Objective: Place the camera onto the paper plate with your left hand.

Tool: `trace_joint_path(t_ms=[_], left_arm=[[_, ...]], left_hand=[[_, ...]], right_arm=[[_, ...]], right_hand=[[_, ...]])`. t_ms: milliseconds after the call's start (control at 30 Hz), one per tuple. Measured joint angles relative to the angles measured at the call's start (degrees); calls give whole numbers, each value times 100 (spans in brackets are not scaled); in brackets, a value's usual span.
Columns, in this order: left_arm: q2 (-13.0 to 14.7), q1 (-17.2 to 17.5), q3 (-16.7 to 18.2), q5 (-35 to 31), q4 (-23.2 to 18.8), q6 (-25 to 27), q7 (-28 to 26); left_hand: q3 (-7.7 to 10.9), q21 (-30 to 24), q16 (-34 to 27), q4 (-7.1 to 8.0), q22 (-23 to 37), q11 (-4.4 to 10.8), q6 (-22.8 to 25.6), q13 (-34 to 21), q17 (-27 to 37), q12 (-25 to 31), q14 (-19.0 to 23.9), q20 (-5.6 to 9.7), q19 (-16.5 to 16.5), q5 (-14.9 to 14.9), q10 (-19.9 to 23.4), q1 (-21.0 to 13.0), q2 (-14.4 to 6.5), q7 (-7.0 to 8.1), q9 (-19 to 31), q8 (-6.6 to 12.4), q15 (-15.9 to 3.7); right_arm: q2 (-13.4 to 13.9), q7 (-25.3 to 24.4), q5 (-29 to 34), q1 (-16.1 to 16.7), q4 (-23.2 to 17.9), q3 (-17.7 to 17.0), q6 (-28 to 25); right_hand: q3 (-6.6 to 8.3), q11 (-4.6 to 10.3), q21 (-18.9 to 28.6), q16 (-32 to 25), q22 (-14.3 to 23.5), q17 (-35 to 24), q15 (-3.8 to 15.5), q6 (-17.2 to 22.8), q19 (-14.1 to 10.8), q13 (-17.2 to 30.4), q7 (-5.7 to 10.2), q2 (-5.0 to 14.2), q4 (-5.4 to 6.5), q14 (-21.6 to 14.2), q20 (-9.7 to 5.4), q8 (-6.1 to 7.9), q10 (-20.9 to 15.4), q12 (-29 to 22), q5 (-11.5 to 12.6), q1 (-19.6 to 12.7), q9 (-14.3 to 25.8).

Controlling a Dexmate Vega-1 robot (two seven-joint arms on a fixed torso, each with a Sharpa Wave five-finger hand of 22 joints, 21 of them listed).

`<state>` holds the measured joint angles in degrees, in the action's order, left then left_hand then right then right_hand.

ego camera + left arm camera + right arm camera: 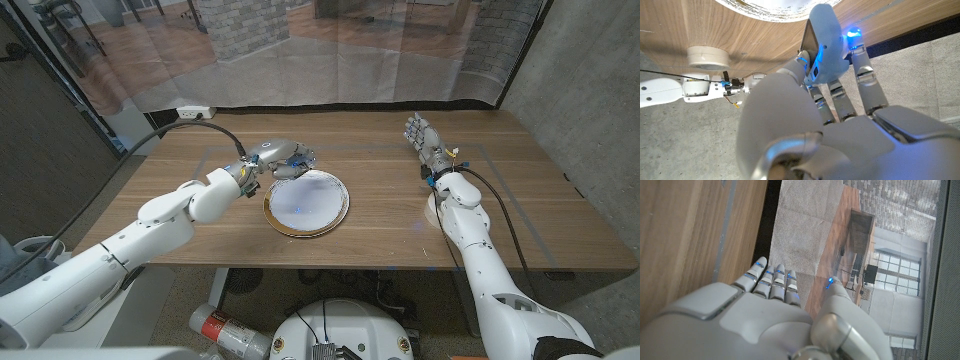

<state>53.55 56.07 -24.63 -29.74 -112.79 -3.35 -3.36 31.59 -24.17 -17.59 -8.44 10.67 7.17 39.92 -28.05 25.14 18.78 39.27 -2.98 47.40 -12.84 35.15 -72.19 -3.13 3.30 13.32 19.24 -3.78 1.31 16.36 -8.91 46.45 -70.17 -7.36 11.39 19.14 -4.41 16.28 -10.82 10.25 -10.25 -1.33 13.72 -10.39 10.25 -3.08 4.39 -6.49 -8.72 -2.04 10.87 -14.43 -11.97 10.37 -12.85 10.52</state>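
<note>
My left hand (pixel 277 156) holds a small pale camera (pixel 296 165) just above the far left rim of the paper plate (pixel 306 204), a white plate with a gold edge at the table's middle. In the left wrist view the camera (pixel 824 42) is gripped between thumb and fingers (pixel 865 80), with the plate's rim (pixel 775 6) beyond it. My right hand (pixel 424 139) stands at the right side of the table, fingers apart and holding nothing. In its wrist view the right hand (pixel 771 307) shows straight fingers over the table edge.
A white round base (pixel 436 208) sits on the table under my right forearm, and shows as a round base (pixel 709 57) in the left wrist view. A power strip (pixel 194 113) with a black cable lies at the far left edge.
</note>
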Motion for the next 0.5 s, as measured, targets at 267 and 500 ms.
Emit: trace_joint_path(t_ms=[267, 500], left_arm=[[-68, -6, -69, -87, -25, 68, 101], [-129, -50, -143, -137, -20, 100, 171]], left_hand=[[-23, 0, 22, 22, 0, 1, 0, -9, 27, -47, 0, 0, 0, 17, -1, 3, -14, 0, 1, 0, 0], [-24, 0, 33, 22, 1, 2, 0, -26, 28, -49, 0, 9, -28, 22, -2, 12, -24, 0, 1, -25, 0]], right_arm=[[13, 10, -12, 9, -23, -14, 0], [18, 11, -16, 39, -52, -22, -2]], right_hand=[[0, 0, -34, 0, 0, 0, 0, 0, 0, 0, 0, 0, 0, 1, 0, 0, 0, 0, 0, 0, 0], [0, 0, -45, 0, 0, 0, 0, 0, 0, 0, 0, 0, 0, 1, 0, 0, 0, 0, 0, 0, 0]])
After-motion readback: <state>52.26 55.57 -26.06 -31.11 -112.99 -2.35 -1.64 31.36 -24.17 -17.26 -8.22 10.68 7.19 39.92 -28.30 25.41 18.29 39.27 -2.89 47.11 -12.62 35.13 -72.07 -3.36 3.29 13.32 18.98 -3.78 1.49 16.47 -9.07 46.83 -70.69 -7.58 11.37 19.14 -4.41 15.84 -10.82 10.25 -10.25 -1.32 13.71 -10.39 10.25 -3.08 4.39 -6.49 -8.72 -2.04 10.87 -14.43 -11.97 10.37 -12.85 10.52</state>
